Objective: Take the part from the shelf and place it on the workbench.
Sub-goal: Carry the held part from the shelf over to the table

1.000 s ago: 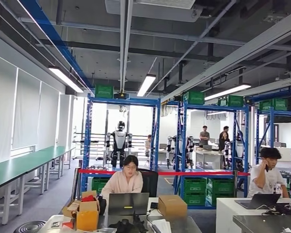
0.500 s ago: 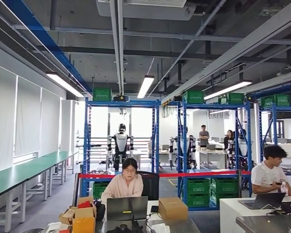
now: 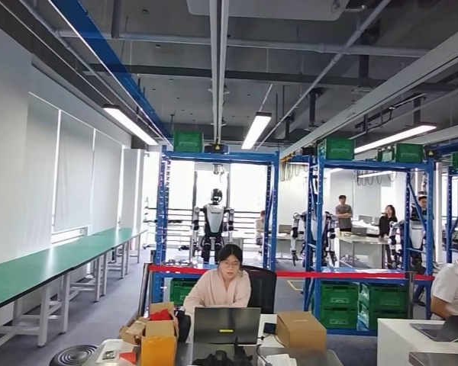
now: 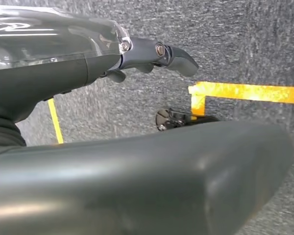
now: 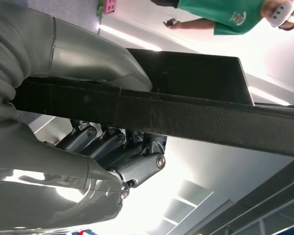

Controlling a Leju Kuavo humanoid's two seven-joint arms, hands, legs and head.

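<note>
In the right wrist view my right hand (image 5: 112, 147) grips the part (image 5: 197, 73), a black open box with a thick dark rim; the thumb lies over the rim and the dark fingers (image 5: 138, 166) curl under it. My left hand (image 4: 138, 49) hangs over grey floor, its fingers close together and slightly curled with nothing in them. A long green workbench (image 3: 37, 267) runs along the left wall in the head view. Blue shelves (image 3: 215, 156) with green crates stand further back.
A person (image 3: 220, 286) sits at a laptop behind a desk with cardboard boxes (image 3: 298, 329) straight ahead. Red barrier tape (image 3: 330, 274) crosses before the shelves. Another person (image 3: 454, 286) sits at the right. Yellow floor tape (image 4: 245, 91) lies under my left hand.
The whole head picture has shifted to the right, so the camera has turned left; more of the green workbench and the left wall shows now.
</note>
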